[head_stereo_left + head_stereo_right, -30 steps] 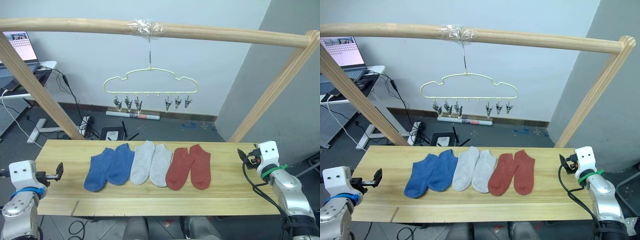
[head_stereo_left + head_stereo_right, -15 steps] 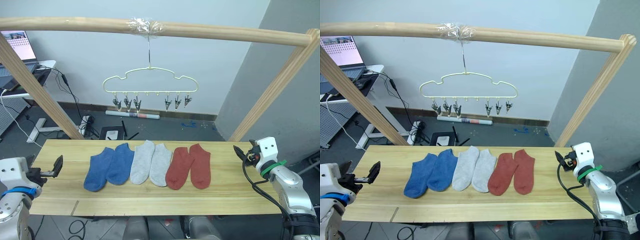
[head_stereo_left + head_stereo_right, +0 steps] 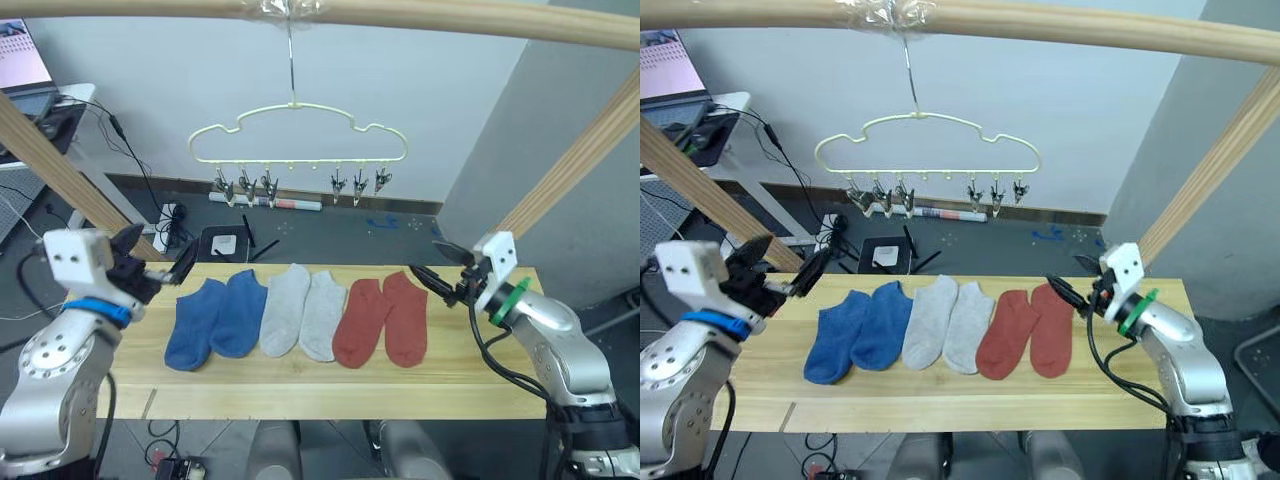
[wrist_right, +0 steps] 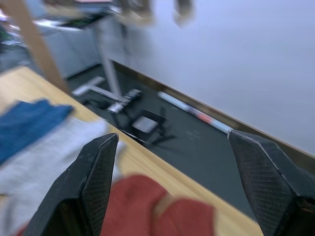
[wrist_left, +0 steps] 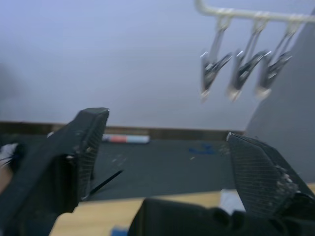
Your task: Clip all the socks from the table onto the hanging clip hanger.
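Socks (image 3: 297,318) lie untouched in a row on the counter (image 3: 300,395) as both tools, left (image 3: 158,263) and right (image 3: 438,276), fingers apart, have swung inward from its ends, rising and pointed nearly level.

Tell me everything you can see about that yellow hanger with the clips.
The clip hanger is a thin pale yellow wire frame with a wavy, cloud-like outline. Its slim metal hook rises to the wooden pole overhead, where clear tape is wrapped. Six small metal clips dangle from its lower bar in two groups of three, all empty. It hangs level, above and behind the socks.
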